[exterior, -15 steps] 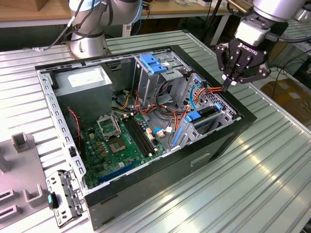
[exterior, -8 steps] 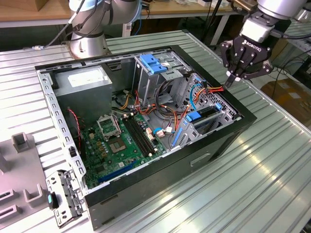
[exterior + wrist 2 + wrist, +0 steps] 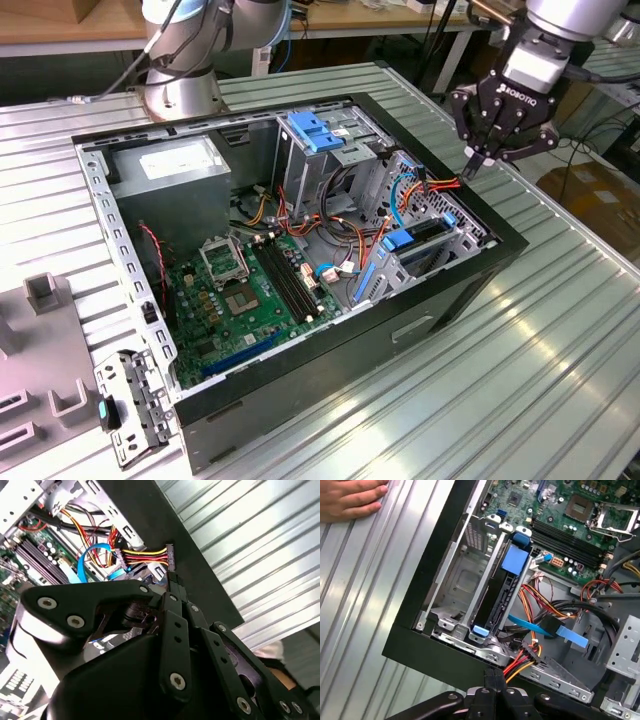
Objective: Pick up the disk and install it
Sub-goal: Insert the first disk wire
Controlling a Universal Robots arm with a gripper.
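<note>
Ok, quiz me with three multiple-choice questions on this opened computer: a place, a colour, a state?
1. The gripper hangs: A over the circuit board; B over the case wall at the exterior view's right; C over the bare table.
2. The flat cable by the drive cage is: A blue; B green; C white.
3. The gripper is: A wide open; B shut; C holding a screwdriver.
Key: B, its fingertips sit above that wall; A, blue in the first wrist view; B, its fingertips meet.
</note>
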